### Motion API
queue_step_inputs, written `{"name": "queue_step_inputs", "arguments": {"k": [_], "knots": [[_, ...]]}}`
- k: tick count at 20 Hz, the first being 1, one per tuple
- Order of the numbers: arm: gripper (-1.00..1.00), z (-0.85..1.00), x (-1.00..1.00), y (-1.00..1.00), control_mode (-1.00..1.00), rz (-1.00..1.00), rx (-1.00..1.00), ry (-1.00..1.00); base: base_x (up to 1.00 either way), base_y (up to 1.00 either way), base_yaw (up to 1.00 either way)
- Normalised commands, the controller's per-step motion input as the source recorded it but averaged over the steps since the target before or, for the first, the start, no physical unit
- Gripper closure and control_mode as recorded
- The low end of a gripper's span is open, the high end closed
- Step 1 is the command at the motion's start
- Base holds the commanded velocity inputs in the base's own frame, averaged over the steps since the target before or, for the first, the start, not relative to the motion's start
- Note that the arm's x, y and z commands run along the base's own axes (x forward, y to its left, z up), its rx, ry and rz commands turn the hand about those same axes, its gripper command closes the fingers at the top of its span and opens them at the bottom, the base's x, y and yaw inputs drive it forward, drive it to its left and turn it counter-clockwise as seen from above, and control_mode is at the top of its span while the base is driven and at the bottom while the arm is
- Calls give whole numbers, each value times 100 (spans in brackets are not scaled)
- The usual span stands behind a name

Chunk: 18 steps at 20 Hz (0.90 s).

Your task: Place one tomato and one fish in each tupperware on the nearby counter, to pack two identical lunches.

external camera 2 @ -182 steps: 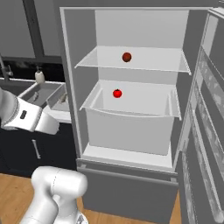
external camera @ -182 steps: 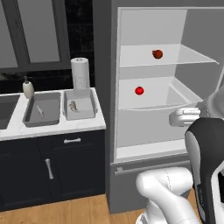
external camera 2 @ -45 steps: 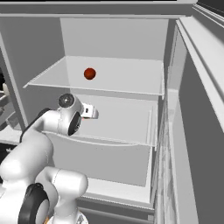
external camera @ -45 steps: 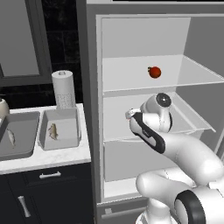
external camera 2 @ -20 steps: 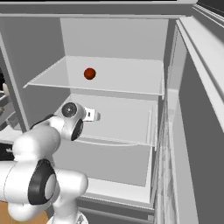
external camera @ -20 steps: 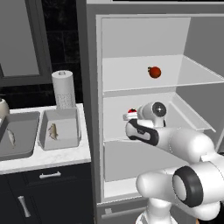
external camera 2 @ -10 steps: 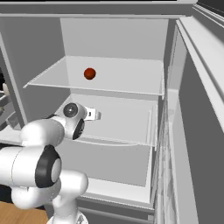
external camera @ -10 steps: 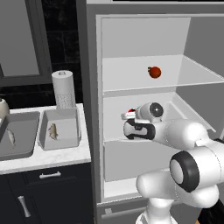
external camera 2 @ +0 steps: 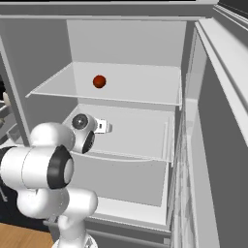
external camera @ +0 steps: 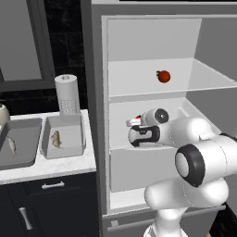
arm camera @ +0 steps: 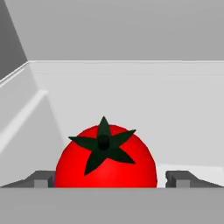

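You've got the tomato (arm camera: 105, 157) sitting right between wide-open jaws, nothing gripped yet, apparently untouched; close on it, then lift toward the tupperware (external camera: 62, 137).

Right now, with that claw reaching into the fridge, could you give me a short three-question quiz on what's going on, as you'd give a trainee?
1. True or false: the claw has its fingers spread on either side of a tomato.
2. How many fish lie in the lighter tupperware on the counter?
3. Where is the other tomato? A) on the upper fridge shelf B) in the sink C) on the floor

Key: 1 true; 2 one; 3 A.
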Motion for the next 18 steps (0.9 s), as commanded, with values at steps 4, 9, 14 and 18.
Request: {"name": "queue_step_inputs", "arguments": {"k": [4,9,14,18], "knots": [[100,-11,16,11,-100,0,0,0,0,0,0],[100,-3,-3,3,-100,0,0,-3,0,0,0],[100,3,-50,0,-100,0,0,-10,0,0,0],[100,5,-64,0,-100,0,0,-11,0,0,0]]}}
